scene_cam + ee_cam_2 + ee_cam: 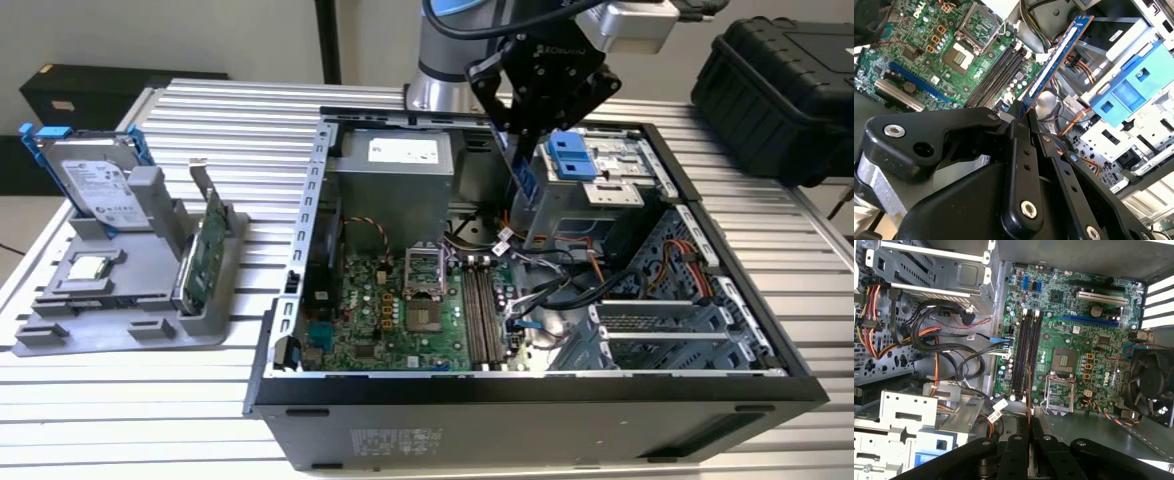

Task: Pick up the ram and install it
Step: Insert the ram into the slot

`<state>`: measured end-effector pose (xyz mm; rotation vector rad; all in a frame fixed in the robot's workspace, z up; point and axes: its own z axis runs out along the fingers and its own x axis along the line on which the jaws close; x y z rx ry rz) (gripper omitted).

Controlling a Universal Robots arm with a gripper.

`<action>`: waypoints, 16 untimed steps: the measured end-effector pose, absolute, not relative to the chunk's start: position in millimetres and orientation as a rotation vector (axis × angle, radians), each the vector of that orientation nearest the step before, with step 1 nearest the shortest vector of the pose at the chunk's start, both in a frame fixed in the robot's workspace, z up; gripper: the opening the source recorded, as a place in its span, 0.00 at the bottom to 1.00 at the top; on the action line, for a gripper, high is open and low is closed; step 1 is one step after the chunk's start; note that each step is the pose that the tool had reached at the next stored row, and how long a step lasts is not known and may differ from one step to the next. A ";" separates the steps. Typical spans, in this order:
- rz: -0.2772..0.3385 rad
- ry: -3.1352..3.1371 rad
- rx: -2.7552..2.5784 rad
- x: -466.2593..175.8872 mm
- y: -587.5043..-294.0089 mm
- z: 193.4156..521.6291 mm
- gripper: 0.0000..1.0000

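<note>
Holding ram (1054, 55) clamped in hand (1021, 109) near its middle, long axis roughly level (slots (1026, 355) below, well apart).

An open black metal computer tower (534, 395) lies on a ribbed aluminium table (134, 400), green motherboard (387, 310) exposed; at the exterior view's left, a grey plastic stand (107, 300) holds a silver hard drive (100, 185).

The thin blue ram (1056, 57), copper-edged, is held roughly level in the gripper (1020, 111) above the motherboard (909, 55).
</note>
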<state>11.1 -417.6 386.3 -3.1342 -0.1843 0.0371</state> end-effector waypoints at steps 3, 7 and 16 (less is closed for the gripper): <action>0.037 -0.184 -3.134 11.1 -417.6 385.4 0.00; 0.037 -0.184 -3.134 11.1 -417.6 384.3 0.00; 0.037 -0.184 -3.134 11.2 -417.6 382.1 0.00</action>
